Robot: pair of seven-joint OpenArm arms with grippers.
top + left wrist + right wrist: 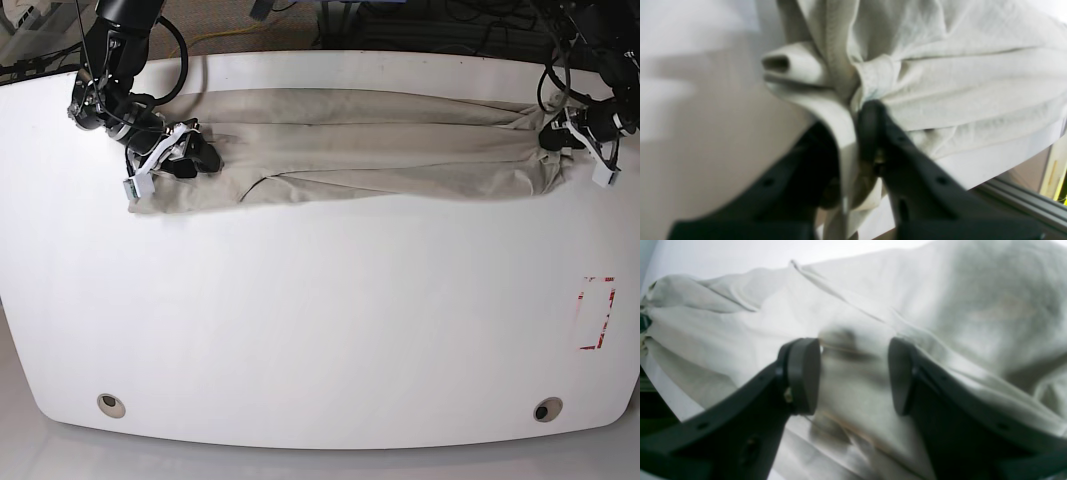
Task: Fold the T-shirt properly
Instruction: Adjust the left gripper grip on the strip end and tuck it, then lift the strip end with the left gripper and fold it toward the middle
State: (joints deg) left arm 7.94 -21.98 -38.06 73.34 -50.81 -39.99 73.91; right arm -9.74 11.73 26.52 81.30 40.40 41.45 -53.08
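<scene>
The beige T-shirt [380, 145] lies stretched in a long bunched band across the far part of the white table [320, 320]. My left gripper [555, 135] is at the shirt's right end in the base view. In the left wrist view it [853, 123] is shut on a gathered fold of the T-shirt [957, 83], with cloth hanging down between the fingers. My right gripper [193, 155] is at the shirt's left end. In the right wrist view it [851, 376] is open, its pads wide apart, with the T-shirt [940, 306] fabric lying between and beyond them.
A red-outlined rectangle [597, 312] is marked on the table's right side. Two round holes [108, 404] [545, 410] sit near the front edge. Cables lie behind the table's far edge. A metal rail [1023, 200] runs below the table edge by my left gripper.
</scene>
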